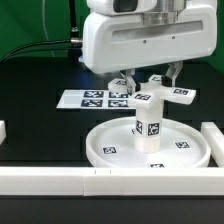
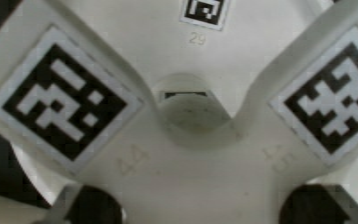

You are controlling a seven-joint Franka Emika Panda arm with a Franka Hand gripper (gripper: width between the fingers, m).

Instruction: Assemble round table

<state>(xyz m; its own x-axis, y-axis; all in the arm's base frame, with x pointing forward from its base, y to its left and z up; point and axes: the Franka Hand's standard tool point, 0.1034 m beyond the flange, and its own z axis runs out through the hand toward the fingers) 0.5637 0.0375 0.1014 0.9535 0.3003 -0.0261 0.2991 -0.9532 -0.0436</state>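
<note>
The large round rimmed disc (image 1: 148, 148) is seen lying flat on the black worktop (image 1: 40, 135), close to its front edge and just behind the long white border bar (image 1: 60, 180) that runs along that edge. The short thick cylinder (image 1: 148, 118) is stood upright at the disc's middle, a square tag facing the camera. The flat cross-shaped piece (image 1: 160, 96) is held level on top of the cylinder; whether it is fully seated cannot be told. The gripper (image 1: 146, 80) is placed directly over the cross, its fingers (image 1: 128, 80) set down on either side of the piece and closed against it. In the wrist view the cross (image 2: 179, 110) fills the frame, with tagged arms spread around a central hub. The marker board (image 1: 95, 98) lies farther back, towards the exterior view's left.
</note>
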